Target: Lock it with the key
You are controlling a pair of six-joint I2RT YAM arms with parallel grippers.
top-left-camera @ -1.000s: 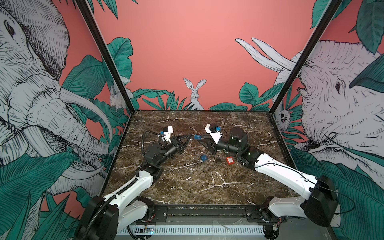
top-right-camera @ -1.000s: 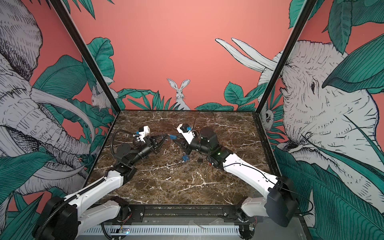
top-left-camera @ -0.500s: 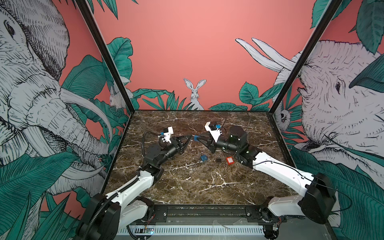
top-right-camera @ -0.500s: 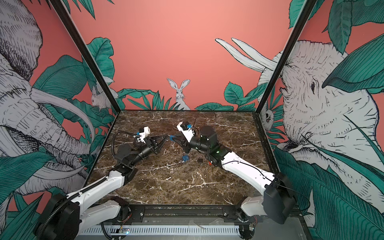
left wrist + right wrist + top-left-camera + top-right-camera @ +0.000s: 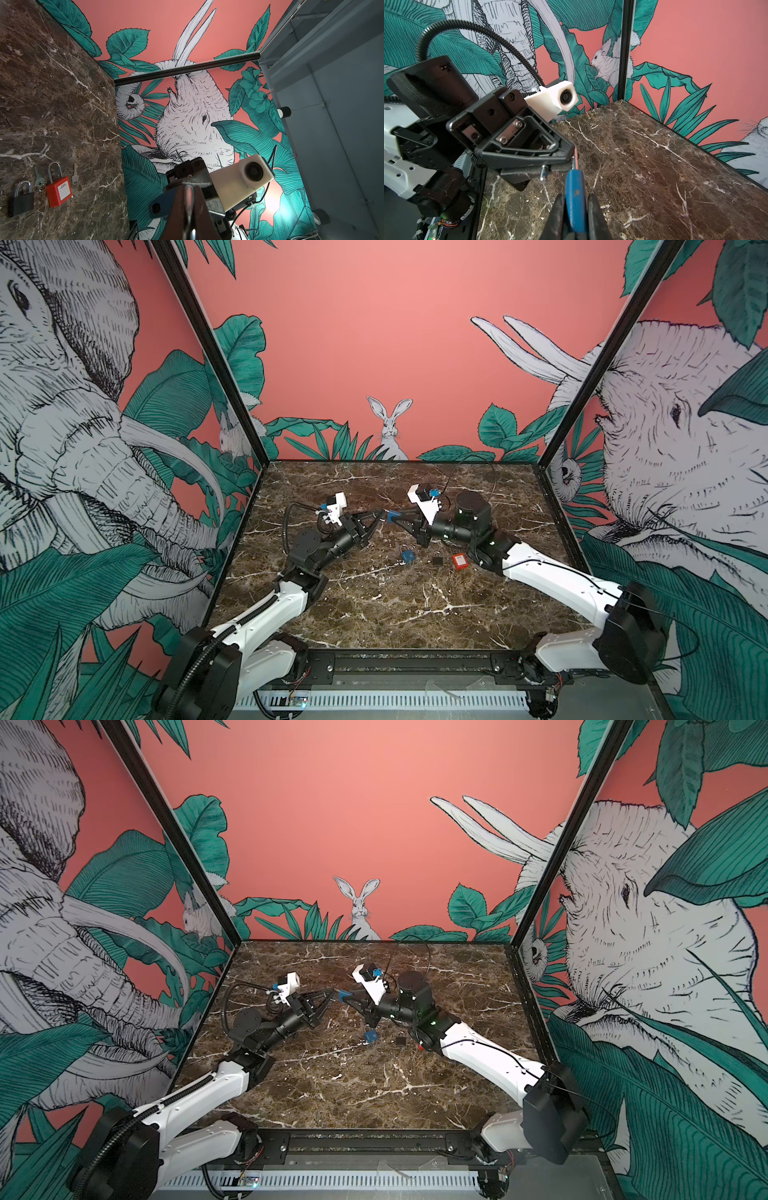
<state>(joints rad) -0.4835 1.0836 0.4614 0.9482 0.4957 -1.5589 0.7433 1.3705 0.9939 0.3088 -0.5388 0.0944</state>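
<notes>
Landmark: the red plastic-bodied padlock (image 5: 459, 561) lying on the brown marble tabletop (image 5: 395, 614).

Well left of the red padlock and raised off the marble, the left gripper (image 5: 378, 515) is pinched fully together on a silver steel shackle (image 5: 188, 196). The shackle appears to belong to the slim blue padlock (image 5: 574, 187) held just right of it. The right gripper (image 5: 575, 209) is nipped narrowly across the blue padlock's flat faces. The shackle looks sprung open, its free end bare.

Judgement: the lock is small, light and rigid. Its plastic faces are slick and the shackle may swivel, so a grip on the faces suits best.

- Left of the red padlock: a small blue item (image 5: 408, 556), unidentifiable, then a matte black padlock (image 5: 437, 560).
- Keys: one thin silver key (image 5: 38, 180) lies between the black and red padlocks, another (image 5: 74, 176) on the red one's far side. Both are flat and fiddly, best taken by the head.
- The red padlock's white label carries print, unreadable.
</notes>
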